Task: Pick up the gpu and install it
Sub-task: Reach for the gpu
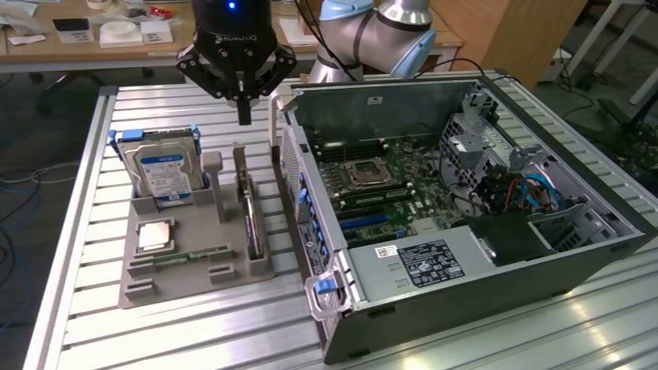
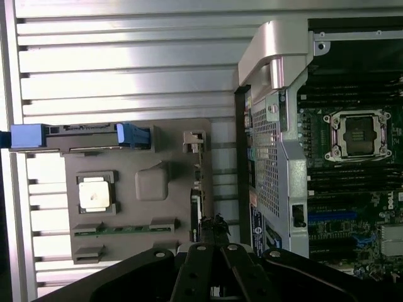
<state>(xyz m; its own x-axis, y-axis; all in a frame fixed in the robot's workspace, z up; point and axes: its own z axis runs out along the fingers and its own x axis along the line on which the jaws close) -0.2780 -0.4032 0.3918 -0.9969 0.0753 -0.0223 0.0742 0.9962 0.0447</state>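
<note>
Exterior view: clenched, empty end effector (image 1: pixel 243 116) over the upright gpu (image 1: pixel 252 220); wrist view shows it edge-on.

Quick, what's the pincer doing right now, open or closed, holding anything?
Pincer: closed, holding nothing, above the thin dark flat expansion card standing on edge in the grey plastic tray.

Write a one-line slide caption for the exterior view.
Shut gripper hovers above the gpu, upright in its gray holder beside the open case.
</note>
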